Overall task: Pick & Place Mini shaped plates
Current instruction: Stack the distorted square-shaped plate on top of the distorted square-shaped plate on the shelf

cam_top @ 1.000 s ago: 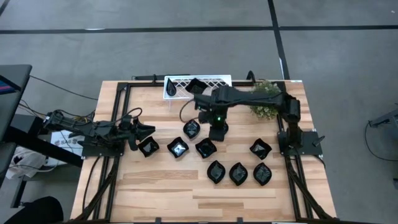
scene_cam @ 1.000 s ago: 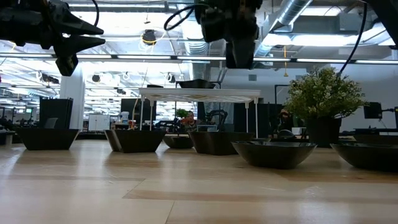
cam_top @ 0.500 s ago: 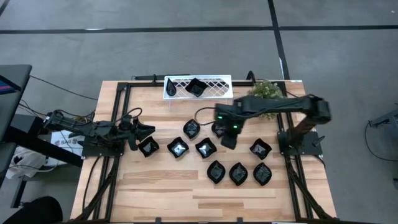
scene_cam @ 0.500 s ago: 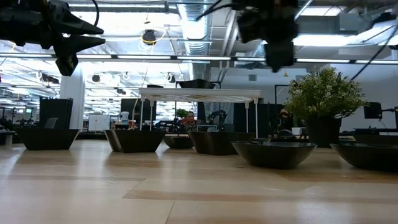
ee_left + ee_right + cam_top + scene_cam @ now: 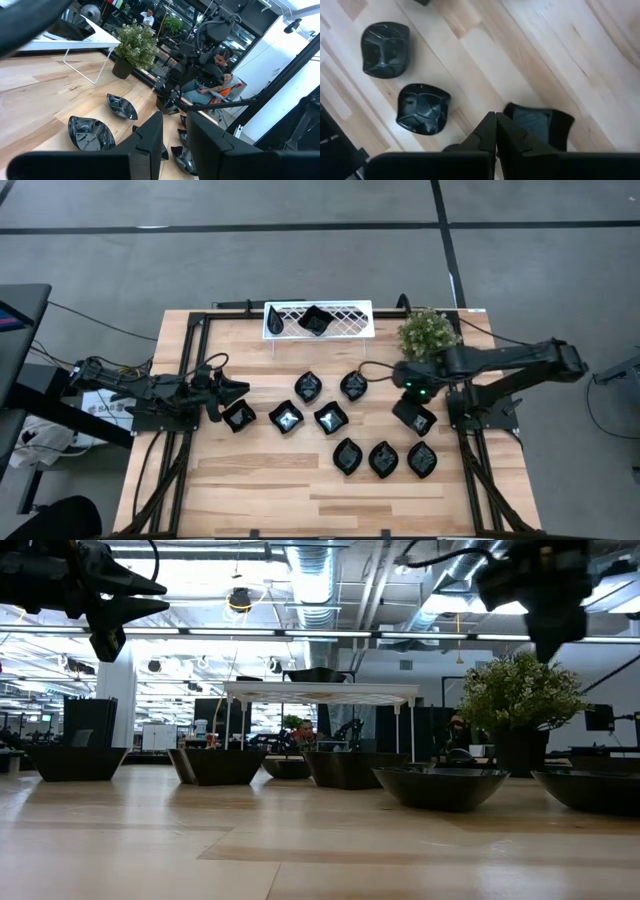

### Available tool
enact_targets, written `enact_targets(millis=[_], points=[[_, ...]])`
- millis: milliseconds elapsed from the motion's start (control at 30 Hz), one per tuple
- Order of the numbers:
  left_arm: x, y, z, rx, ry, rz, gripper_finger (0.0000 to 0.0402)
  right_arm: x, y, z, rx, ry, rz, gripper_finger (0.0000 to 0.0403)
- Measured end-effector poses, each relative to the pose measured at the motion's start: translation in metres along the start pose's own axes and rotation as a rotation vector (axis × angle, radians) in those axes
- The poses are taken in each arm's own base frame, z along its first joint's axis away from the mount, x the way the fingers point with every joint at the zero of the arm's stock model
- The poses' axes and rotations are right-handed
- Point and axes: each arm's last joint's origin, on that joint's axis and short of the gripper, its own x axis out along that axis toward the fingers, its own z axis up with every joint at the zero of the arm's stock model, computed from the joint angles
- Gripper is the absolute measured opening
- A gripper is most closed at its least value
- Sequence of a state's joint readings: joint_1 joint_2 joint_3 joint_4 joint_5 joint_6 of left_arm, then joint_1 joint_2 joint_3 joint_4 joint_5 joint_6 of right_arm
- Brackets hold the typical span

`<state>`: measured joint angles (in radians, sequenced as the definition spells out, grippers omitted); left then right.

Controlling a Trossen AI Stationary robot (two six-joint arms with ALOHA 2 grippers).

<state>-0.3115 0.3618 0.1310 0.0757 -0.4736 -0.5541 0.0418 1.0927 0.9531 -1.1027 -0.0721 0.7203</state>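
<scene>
I'm looking down on a pale wood-plank table (image 5: 250,480) set on a grey floor (image 5: 120,250) crossed by dark lines. Nine black plates (image 5: 330,418) lie scattered across the middle of the table, and a tenth sits in the white tray (image 5: 345,318) at the far edge. A green plant (image 5: 428,335) stands just right of the tray.

My right gripper (image 5: 412,412) hangs over the squarish plate (image 5: 420,420) nearest the right edge, jaws pressed together and empty. My left gripper (image 5: 232,390) waits at the left side, just beside the leftmost plate (image 5: 239,416); its jaws stand partly apart, holding nothing.

From table height I see a big workshop beyond: ceiling ducts (image 5: 320,585), strip lights and desks. The left wrist view shows a seated person (image 5: 220,80) past the table's far side.
</scene>
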Motion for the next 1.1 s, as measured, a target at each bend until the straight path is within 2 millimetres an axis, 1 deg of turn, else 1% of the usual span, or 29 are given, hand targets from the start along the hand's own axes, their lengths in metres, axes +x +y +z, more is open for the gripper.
enact_targets(millis=[233,433,633,800,967,1100], points=[[0.0,0.0,0.0,0.0,0.0,0.0,0.0088,-0.005,-0.016,-0.029,-0.005,-0.018,-0.016,0.0001],[0.0,-0.001,-0.001,0.021,0.021,-0.037,0.0088,-0.002,-0.029,-0.051,0.008,-0.013,-0.039,0.0001],[0.0,-0.002,-0.001,0.046,0.029,-0.061,0.0088,0.0,-0.04,-0.071,0.105,0.007,-0.031,0.0001],[0.0,-0.002,0.0,0.045,0.027,-0.062,0.0088,0.001,-0.044,-0.082,0.208,0.011,-0.007,0.0001],[0.0,-0.002,0.0,0.044,0.025,-0.064,0.0088,0.001,-0.04,-0.084,0.24,0.002,0.003,0.0001],[0.0,-0.002,0.0,0.043,0.023,-0.064,0.0088,0.002,-0.04,-0.082,0.328,-0.049,-0.033,0.0002]])
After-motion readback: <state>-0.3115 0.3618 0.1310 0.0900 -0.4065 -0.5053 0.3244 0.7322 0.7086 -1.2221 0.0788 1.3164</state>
